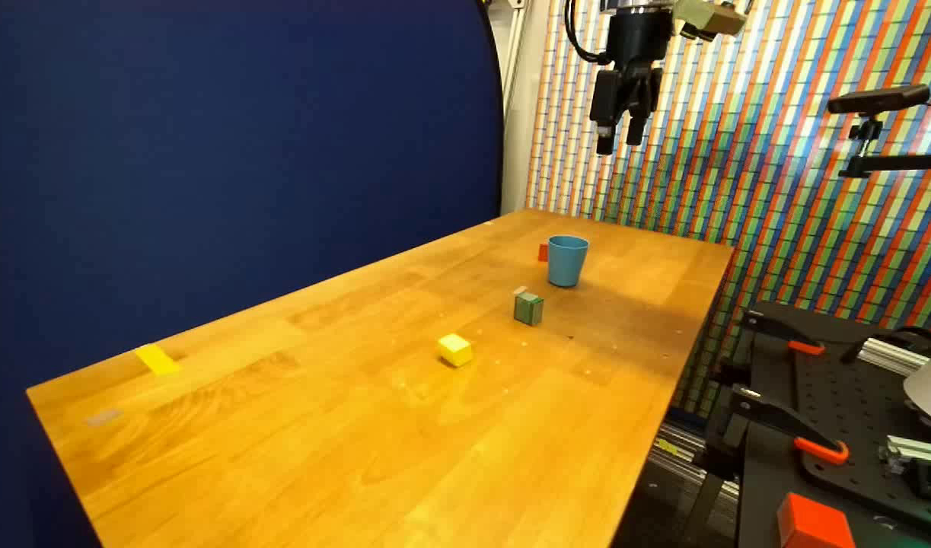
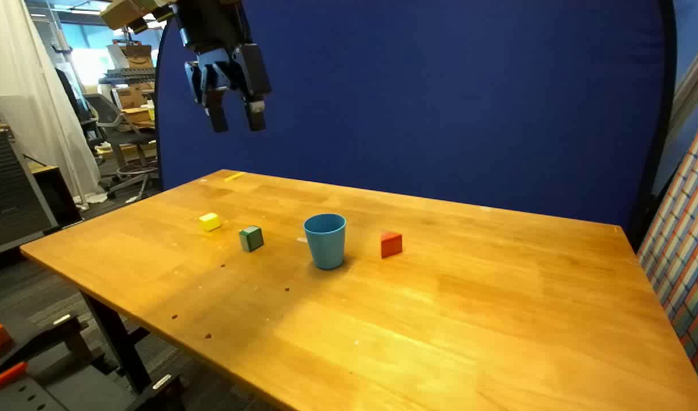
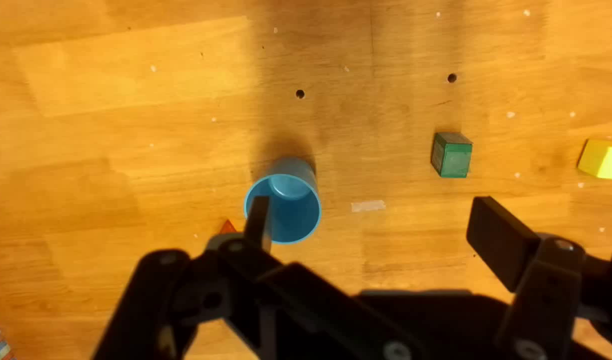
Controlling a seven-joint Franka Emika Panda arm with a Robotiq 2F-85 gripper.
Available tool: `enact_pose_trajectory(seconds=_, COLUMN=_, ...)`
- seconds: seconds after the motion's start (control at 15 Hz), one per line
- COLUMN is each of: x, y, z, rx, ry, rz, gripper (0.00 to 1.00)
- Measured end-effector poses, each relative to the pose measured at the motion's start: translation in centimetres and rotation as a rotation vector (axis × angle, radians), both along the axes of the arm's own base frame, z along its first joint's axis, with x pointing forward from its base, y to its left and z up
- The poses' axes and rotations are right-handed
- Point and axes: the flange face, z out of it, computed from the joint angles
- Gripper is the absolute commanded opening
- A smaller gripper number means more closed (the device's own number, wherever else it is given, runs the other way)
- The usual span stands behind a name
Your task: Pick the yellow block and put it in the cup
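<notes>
Hanging high above a wooden table (image 2: 468,319), a black gripper (image 1: 620,142) points downward, its two fingers spread wide apart with nothing between them. The yellow block (image 1: 455,350), a small bright cube, sits on the tabletop, well below the gripper and off to one side. In an exterior view the cube is nearest in a loose row; farther back come a green block (image 1: 528,308), then the light-blue cup (image 1: 566,262), standing upright, with a red piece (image 1: 543,252) partly hidden behind it. Where the row runs across an exterior view, the cube is at the left end and the red piece at the right.

The wrist view shows the relation that matters most: the yellow block lies at the far right, cut off by the edge and beyond the right-hand finger, while the left-hand finger overlaps the cup's opening. The green block lies between cup and cube. The reach probably has to go right, past the green block, before lowering. The cube shows no clear long axis, and its sides seem roughly square to the fingers, so little wrist turn may be needed.
</notes>
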Motion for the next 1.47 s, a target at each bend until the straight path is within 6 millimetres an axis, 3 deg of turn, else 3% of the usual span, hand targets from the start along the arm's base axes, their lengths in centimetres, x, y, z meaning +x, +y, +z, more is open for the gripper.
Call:
enact_pose_trajectory(seconds=0.6, x=0.4, y=0.0, z=0.6, rx=0.000, ry=-0.014, rz=0.000, gripper=1.00)
enact_pose_trajectory(seconds=0.8, x=0.9, y=0.0, z=-0.3, rx=0.003, ry=-0.012, rz=0.006, gripper=1.00)
enact_pose_trajectory(seconds=1.07, x=4.7, y=2.5, z=-7.2, rx=0.077, ry=0.011, rz=0.083, gripper=1.00)
enact_pose_trajectory(seconds=1.47, x=10.2, y=9.2, z=-19.1, rx=0.170, ry=0.133, rz=0.256, gripper=1.00)
